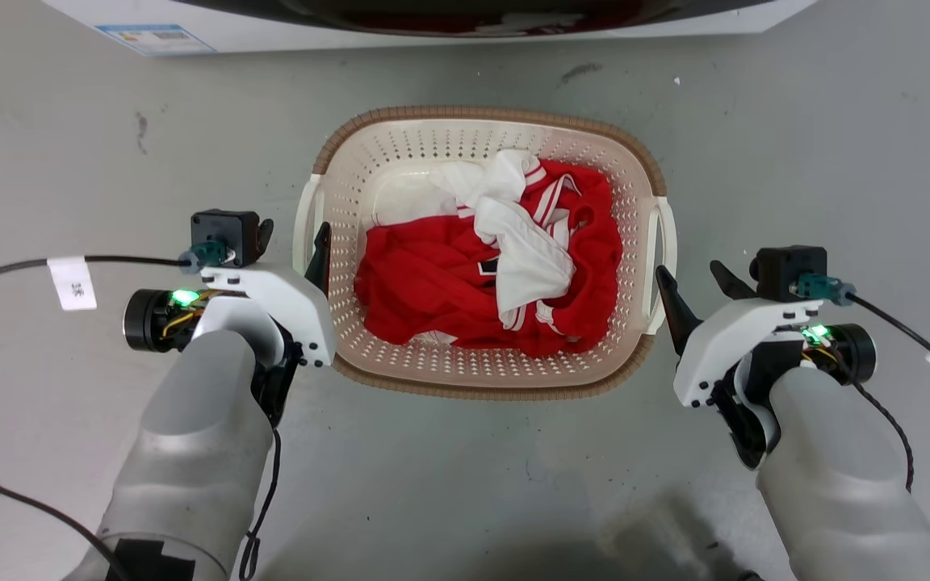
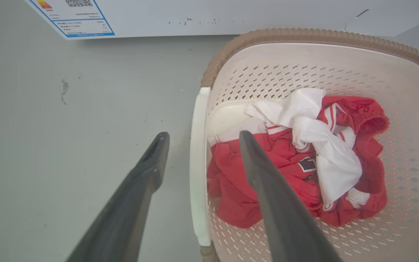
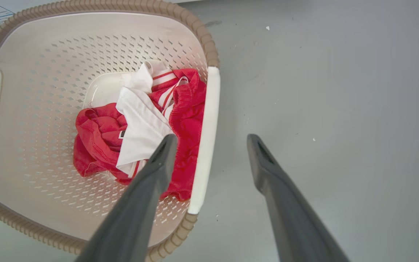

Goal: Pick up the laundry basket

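Grey floor (image 1: 465, 484) is bearing the basket (image 1: 400, 153); left gripper (image 1: 295, 236) and right gripper (image 1: 691, 272), both spread, are straddling its handles (image 2: 198, 174); probably light, stiff; clamp there.

The laundry basket (image 1: 400, 153) stands upright on the grey floor (image 1: 465, 484). It is a cream-white, rounded-rectangular tub with perforated walls and a brown woven-look rim (image 1: 481, 113). Inside lies a crumpled heap of red and white clothes (image 1: 433, 282). Its white left handle (image 2: 197, 174) sits between the spread left fingers (image 2: 147, 171), one outside the wall and one over the inside. The right handle (image 3: 204, 145) sits likewise between the right fingers (image 3: 267, 171). Contact cannot be told.
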`<state>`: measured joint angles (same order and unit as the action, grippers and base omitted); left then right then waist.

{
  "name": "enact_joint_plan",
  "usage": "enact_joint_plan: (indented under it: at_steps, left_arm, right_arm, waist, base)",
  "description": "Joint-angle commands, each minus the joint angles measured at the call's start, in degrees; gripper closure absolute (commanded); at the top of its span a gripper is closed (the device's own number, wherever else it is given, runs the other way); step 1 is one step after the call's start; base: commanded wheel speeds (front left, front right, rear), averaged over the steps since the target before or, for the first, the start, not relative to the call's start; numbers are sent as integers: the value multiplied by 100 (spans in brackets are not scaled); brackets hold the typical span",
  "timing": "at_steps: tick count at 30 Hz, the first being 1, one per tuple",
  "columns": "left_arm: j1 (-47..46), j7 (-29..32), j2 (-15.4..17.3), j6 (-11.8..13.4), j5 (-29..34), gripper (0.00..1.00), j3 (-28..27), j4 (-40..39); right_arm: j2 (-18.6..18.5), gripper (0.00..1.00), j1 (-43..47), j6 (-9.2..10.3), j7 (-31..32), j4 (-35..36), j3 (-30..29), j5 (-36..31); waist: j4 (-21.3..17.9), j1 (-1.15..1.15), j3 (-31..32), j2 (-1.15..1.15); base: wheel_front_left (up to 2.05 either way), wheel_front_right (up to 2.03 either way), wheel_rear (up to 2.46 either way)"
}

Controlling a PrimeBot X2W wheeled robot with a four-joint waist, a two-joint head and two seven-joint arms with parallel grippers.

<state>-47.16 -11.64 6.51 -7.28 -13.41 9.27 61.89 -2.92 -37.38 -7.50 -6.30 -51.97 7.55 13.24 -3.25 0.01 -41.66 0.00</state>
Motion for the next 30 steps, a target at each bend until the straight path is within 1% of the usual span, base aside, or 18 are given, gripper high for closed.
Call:
enact_joint_plan:
  at_steps: [1,6,13,20,21,25,26,27,28,30]
  left_arm:
    - [-136,65,37,-10,-51,0,42,111]
    - [-454,302,72,-20,-173,0,319,336]
    - [-878,851,196,-22,-723,0,821,439]
    - [-1189,1306,328,-23,-1187,0,1256,473]
    - [-1265,1467,350,-23,-1373,0,1401,499]
    - [-1327,1684,360,-24,-1620,0,1574,555]
    - [-1334,1721,357,-24,-1674,16,1617,557]
    - [-1346,1738,358,-24,-1724,98,1665,548]
    - [-1336,1778,342,-24,-1790,100,1715,545]
    - [-1305,1859,337,-24,-1897,100,1807,515]
  right_arm:
    - [6,0,-170,2,36,-140,71,109]
    - [6,0,-538,2,150,-545,294,358]
    - [6,0,-1085,2,447,-1117,703,853]
    - [6,0,-1517,2,856,-1453,1188,1332]
    - [6,0,-1654,3,1002,-1572,1348,1499]
    - [6,0,-1778,2,1179,-1713,1534,1691]
    - [6,2,-1797,2,1220,-1735,1567,1766]
    - [6,62,-1792,3,1305,-1749,1616,1829]
    - [7,100,-1785,3,1374,-1732,1694,1879]
    - [4,100,-1802,2,1400,-1694,1773,2001]
  waist:
    - [-29,-1,-95,0]
    - [-71,-1,-253,0]
    - [-85,-1,-421,0]
    - [-63,-1,-567,0]
    - [-58,-1,-615,0]
    - [-47,-1,-664,0]
    - [-43,-1,-674,0]
    - [-36,-1,-682,0]
    - [-28,-1,-690,0]
    - [-25,-1,-698,0]
  base:
    - [0,0,0]
    - [0,0,0]
    - [0,0,0]
    - [0,0,0]
    - [0,0,0]
    - [0,0,0]
    - [0,0,0]
    - [0,0,0]
    - [0,0,0]
    - [0,0,0]
